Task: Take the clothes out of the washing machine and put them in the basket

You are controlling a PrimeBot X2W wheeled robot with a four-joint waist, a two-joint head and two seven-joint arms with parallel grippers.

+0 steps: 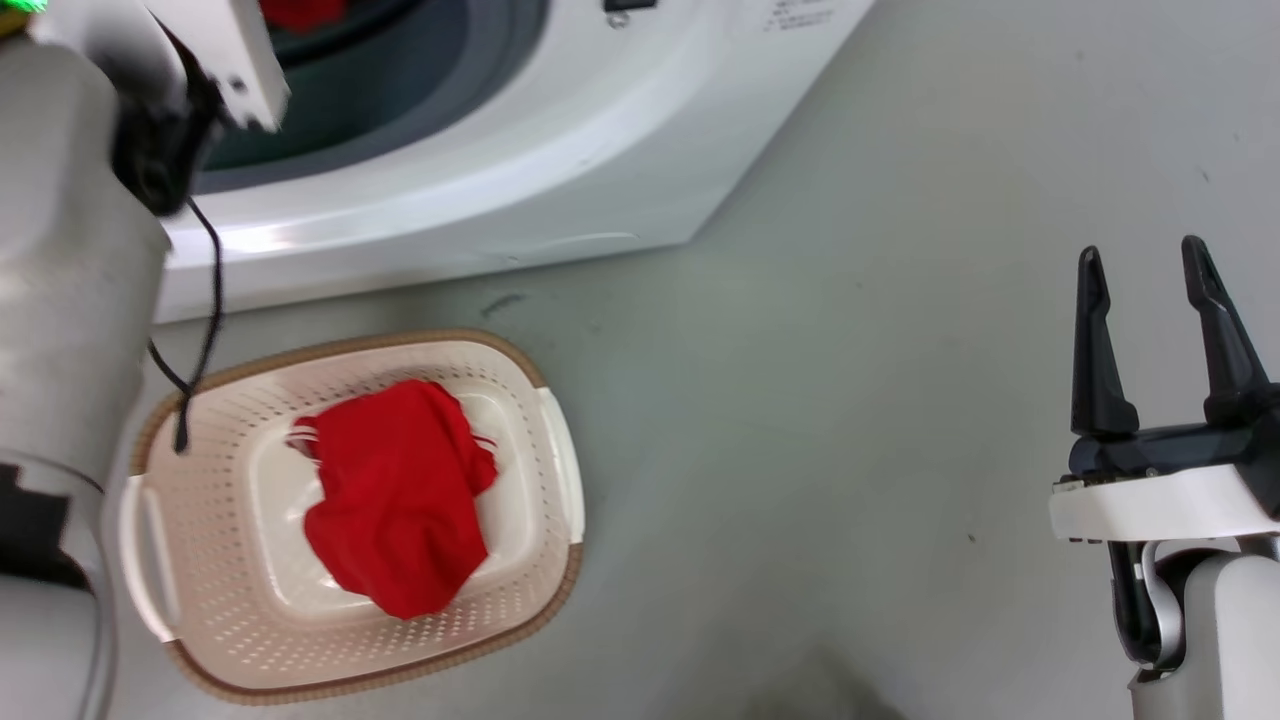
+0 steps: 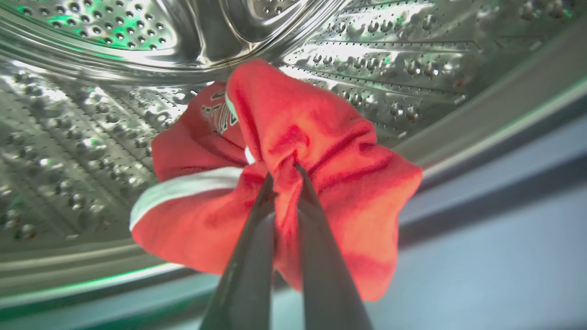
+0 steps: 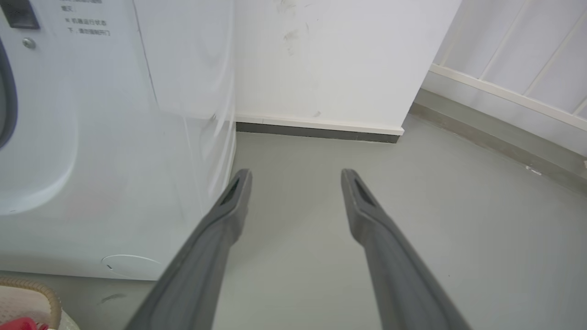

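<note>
At far left, gripping 1 red garment (image 2: 330, 128) in the left gripper (image 2: 284, 172), fingers pinched narrow on a bunched fold, inside the steel drum (image 2: 91, 137) of the washing machine (image 1: 560, 130). Judged as the pull-out step for the 2nd of 2 garments. Best done by keeping the pinch firm, lifting the cloth free of the drum wall, then drawing straight back through the grey ring (image 1: 490, 50) so that the hanging lower folds do not snag on the lip. After that, carrying it over the basket (image 1: 340, 346), just in front of the machine on the floor (image 1: 850, 400), and letting go low beside the other red garment (image 1: 400, 500) already lying in its middle. Further right, holding nothing in the right gripper (image 1: 1140, 247), fingers spread wide above bare floor, well apart from the basket. Hard to judge how much cloth sits between the left fingers, with just a thin fold showing. Too crumpled to read: the pale print near the garment's white band. Cut off by the head view's top edge: most of the door opening, leaving a scrap of red.
</note>
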